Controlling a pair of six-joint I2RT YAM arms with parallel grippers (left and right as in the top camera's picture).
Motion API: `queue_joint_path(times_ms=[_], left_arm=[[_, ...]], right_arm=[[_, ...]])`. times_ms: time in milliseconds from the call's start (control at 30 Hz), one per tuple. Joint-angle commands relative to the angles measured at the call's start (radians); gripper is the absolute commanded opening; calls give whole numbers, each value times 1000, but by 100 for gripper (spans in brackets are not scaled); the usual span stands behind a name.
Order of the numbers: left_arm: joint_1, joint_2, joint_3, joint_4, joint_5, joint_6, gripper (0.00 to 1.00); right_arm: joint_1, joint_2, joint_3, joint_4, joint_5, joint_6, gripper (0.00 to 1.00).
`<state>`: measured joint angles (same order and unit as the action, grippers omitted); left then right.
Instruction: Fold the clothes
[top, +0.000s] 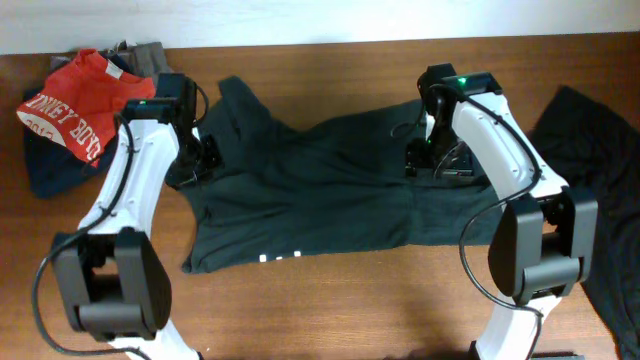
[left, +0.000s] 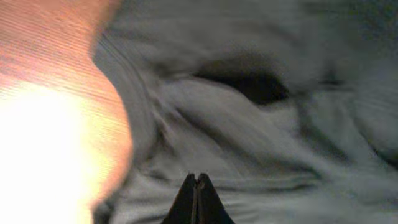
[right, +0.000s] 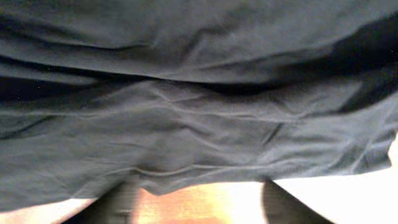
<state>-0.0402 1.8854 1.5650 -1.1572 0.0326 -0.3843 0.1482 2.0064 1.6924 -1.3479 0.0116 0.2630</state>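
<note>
The clothes are chiefly a black T-shirt (top: 330, 190) lying crumpled across the middle of the table, with a bit of white lettering (top: 280, 258) at its near edge. My left gripper (top: 205, 160) is moving above the shirt's left side. In the left wrist view it (left: 196, 182) is shut over wrinkled fabric (left: 261, 143), and nothing shows between the tips. My right gripper (top: 430, 160) is at the shirt's upper right. In the right wrist view it (right: 202, 196) stands open, and the shirt's hem (right: 199, 168) lies just past its fingertips (right: 280, 202).
A red garment with white lettering (top: 75, 105) lies on a navy one (top: 50, 170) at the back left, with a grey piece (top: 145, 52) behind. Another black garment (top: 600, 180) hangs over the right edge. Bare wooden table (top: 350, 310) lies in front of the shirt.
</note>
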Motion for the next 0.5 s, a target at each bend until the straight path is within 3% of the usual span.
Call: queue_joint_path(times_ms=[0, 33, 67, 133, 467], left_arm=[[-70, 1, -48, -37, 148, 27, 1], [-94, 5, -76, -27, 148, 27, 1], [-143, 16, -127, 2, 148, 26, 1], [-181, 32, -163, 31, 155, 18, 1], [-218, 176, -187, 57, 177, 15, 0]], right_arm=[[2, -8, -39, 6, 42, 3, 40], [2, -7, -56, 12, 34, 3, 29], [2, -6, -93, 28, 7, 3, 13], [2, -6, -137, 51, -11, 3, 4], [-68, -6, -237, 115, -6, 41, 4]])
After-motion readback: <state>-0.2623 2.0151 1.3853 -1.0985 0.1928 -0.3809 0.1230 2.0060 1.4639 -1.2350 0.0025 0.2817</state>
